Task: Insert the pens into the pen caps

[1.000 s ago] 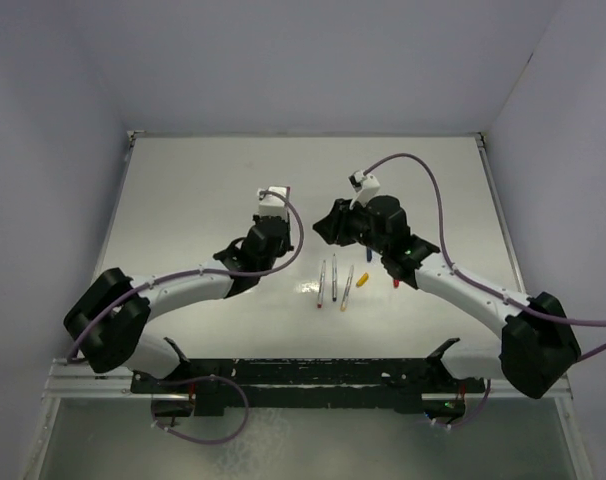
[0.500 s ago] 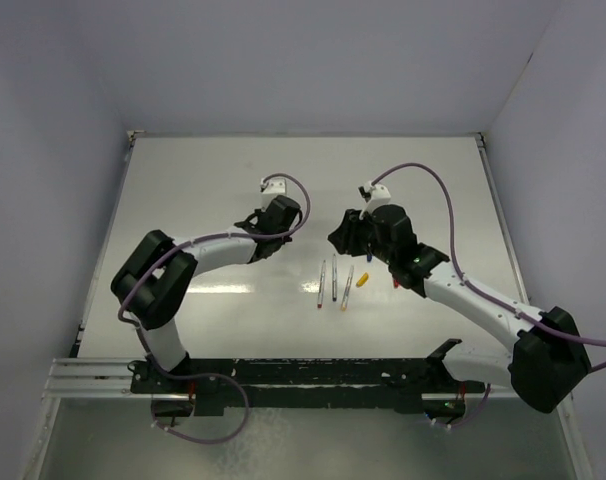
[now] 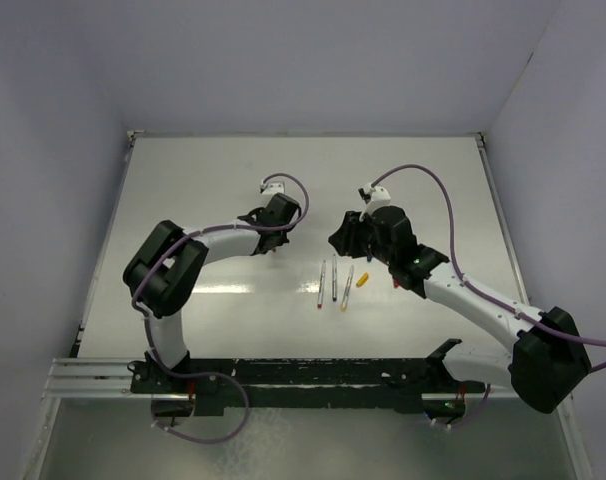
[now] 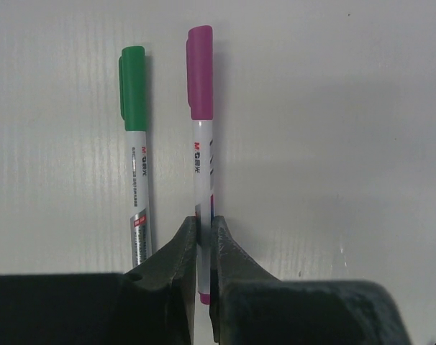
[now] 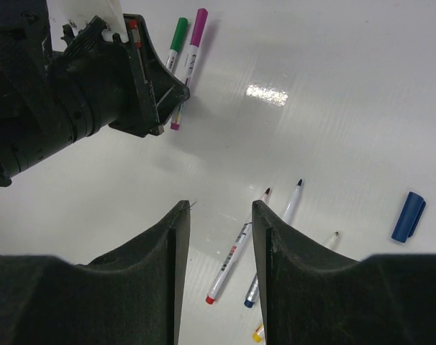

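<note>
- The left gripper (image 4: 203, 228) is down at the white desk (image 3: 183, 180). Its jaws are almost together, just above the lower barrel of the magenta-capped pen (image 4: 201, 136).
- That pen lies flat on the desk, with its cap end pointing away from the left wrist camera.
- The green-capped pen (image 4: 137, 165) lies just beside it, on the left in that view. The two are parallel and do not touch (both caps look fully seated).
- The right gripper (image 5: 219, 208) hangs above the desk, its jaws partly apart with nothing between them.
- Three bare pens (image 3: 335, 282) lie side by side on the desk between the two arms, nearly parallel and close together.
- In the right wrist view their writing tips point up and to the right. Their back ends show red, blue and yellow.
- The yellow-orange cap (image 3: 362, 280) lies loose just to the right of the three pens.
- The blue cap (image 5: 409, 215) lies loose on the desk a little apart from them, on the right arm's side.
</note>
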You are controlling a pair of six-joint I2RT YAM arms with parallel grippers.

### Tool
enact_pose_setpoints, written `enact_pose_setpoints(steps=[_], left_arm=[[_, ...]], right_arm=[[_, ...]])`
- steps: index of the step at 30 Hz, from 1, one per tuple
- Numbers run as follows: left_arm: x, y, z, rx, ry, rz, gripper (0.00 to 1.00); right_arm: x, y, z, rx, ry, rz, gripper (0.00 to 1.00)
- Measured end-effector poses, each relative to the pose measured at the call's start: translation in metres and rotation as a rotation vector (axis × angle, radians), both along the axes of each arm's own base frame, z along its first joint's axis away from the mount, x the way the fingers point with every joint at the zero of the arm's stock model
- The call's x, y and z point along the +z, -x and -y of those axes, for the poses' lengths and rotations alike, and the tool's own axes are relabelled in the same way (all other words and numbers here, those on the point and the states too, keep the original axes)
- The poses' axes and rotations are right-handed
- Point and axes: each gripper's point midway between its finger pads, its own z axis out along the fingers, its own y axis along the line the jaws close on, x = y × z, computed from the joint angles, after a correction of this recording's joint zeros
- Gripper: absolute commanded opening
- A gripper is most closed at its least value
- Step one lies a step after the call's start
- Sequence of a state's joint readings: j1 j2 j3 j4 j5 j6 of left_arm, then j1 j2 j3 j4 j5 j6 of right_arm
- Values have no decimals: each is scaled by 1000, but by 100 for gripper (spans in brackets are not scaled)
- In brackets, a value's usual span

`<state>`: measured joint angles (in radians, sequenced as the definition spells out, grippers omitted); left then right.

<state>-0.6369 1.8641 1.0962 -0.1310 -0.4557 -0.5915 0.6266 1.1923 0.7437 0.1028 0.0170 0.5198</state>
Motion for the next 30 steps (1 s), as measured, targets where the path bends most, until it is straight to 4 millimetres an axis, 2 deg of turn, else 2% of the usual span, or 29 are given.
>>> enact_pose_setpoints(steps=[9, 19, 22, 24, 26, 30], left_arm=[[-6, 3, -1, -2, -12, -24, 28], [-3, 4, -1, -5, -13, -27, 31], [13, 3, 2, -20, 13, -5, 32], [31, 2, 6, -33, 46, 25, 34], [56, 1, 11, -46, 83, 71, 35], [86, 3, 18, -72, 123, 132, 35]], right_arm=[[-1, 0, 0, 0, 1, -1, 42], [-5, 0, 0, -1, 5, -6, 42], [-9, 0, 4, -17, 18, -9, 43], [-9, -3, 8, -43, 26, -5, 55], [-10, -6, 13, -79, 33, -4, 62], [-12, -14, 27, -163, 64, 4, 66]])
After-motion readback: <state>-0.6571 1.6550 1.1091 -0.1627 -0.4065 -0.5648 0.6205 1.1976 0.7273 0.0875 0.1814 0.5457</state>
